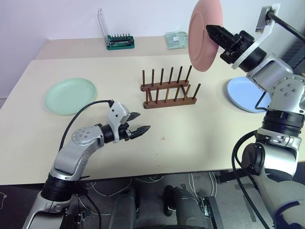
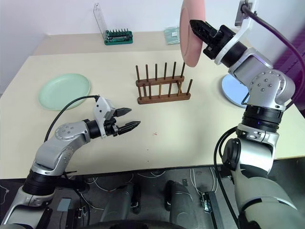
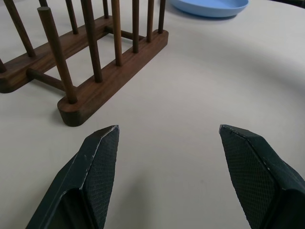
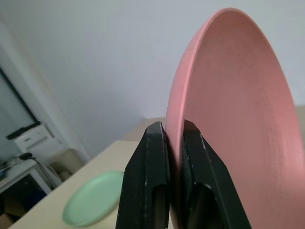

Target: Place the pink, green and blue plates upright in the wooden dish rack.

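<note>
Head views show the table [image 1: 200,138] with wide bare room in front of the rack [image 1: 167,88], which stands near its middle, all slots empty. Green plate [image 1: 70,96] lies flat at the left, blue plate [image 1: 245,94] flat at the right edge. Pink plate [image 1: 204,34] hangs upright in the air above and behind the rack's right end, its rim pinched by the clenched right gripper [image 1: 213,30]. Left gripper [image 1: 138,125] hovers released, empty, low before the rack. Step in hand looks like racking the pink plate; next calls for lowering it edge-first between two pegs.

Lab — test table [image 1: 200,152], floor cables [image 1: 152,180].
</note>
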